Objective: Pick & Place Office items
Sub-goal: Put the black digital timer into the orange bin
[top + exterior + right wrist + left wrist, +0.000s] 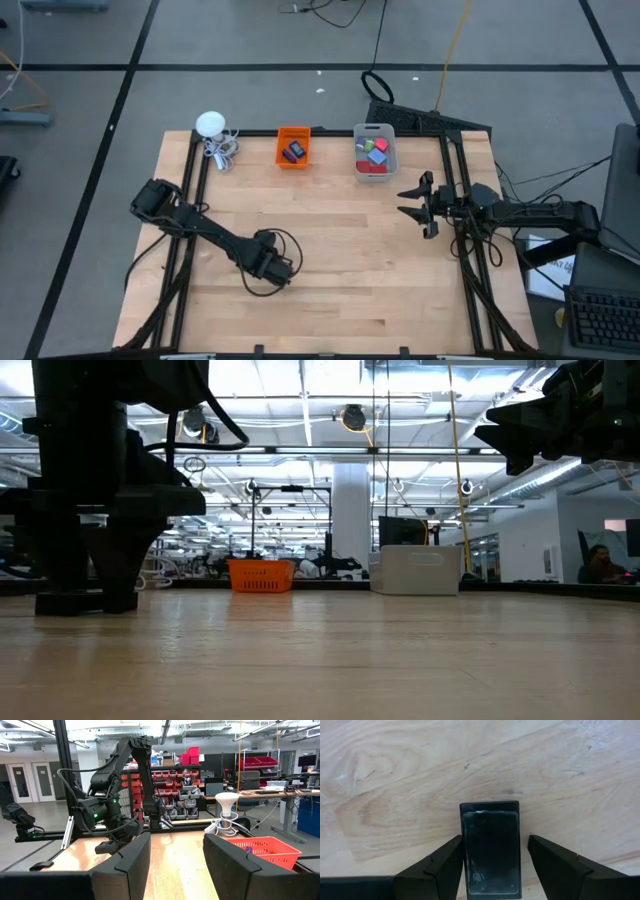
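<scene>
Left end effector (492, 870) low over near-centre desk (340, 250), fingers spread, straddling dark flat rectangle (490, 847) lying on wood; not clamped yet. Step: grasp of last loose item, judged. Next: close, lift, carry to far orange bin (293, 147). Clear grey bin (375, 150) holds coloured blocks. Right end effector (420, 205) open, waiting at right.

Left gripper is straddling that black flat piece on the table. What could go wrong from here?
1. The black flat rectangle lies flat on the table between the open left gripper fingers; it may slip out as they close.
2. The orange bin is small and already holds items, so a drop there could miss.
3. The right gripper hangs open near the grey bin, so the arms could crowd each other.
</scene>
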Controlling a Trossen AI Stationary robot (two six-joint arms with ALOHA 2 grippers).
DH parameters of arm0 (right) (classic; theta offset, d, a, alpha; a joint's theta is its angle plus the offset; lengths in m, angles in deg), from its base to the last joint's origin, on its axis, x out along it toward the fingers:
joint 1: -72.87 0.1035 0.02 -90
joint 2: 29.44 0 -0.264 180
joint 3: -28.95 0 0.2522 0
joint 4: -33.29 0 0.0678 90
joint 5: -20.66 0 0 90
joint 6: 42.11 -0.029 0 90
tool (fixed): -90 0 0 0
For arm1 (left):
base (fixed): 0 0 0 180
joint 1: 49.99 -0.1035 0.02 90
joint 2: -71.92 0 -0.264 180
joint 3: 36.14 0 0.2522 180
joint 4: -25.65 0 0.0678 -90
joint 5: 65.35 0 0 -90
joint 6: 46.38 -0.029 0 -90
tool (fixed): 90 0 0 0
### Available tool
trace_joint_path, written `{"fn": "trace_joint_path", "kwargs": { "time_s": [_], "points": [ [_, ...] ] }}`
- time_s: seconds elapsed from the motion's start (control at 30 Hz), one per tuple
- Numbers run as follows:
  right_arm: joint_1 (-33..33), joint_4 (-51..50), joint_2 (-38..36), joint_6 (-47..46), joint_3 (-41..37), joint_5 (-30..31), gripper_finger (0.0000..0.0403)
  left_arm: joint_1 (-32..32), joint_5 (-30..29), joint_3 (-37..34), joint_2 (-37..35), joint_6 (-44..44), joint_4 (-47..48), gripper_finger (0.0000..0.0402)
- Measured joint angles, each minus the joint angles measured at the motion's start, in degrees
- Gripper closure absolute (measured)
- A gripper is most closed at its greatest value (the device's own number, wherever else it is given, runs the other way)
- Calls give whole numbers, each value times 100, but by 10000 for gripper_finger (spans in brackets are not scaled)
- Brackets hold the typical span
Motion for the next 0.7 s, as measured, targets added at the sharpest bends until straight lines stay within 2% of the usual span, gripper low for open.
{"fn": "trace_joint_path", "kwargs": {
  "time_s": [0.7],
  "points": [
    [-1, 0, 2, 0, 0, 0, 232, 4, 13, 1, 2, -29, 10, 172]
  ]
}}
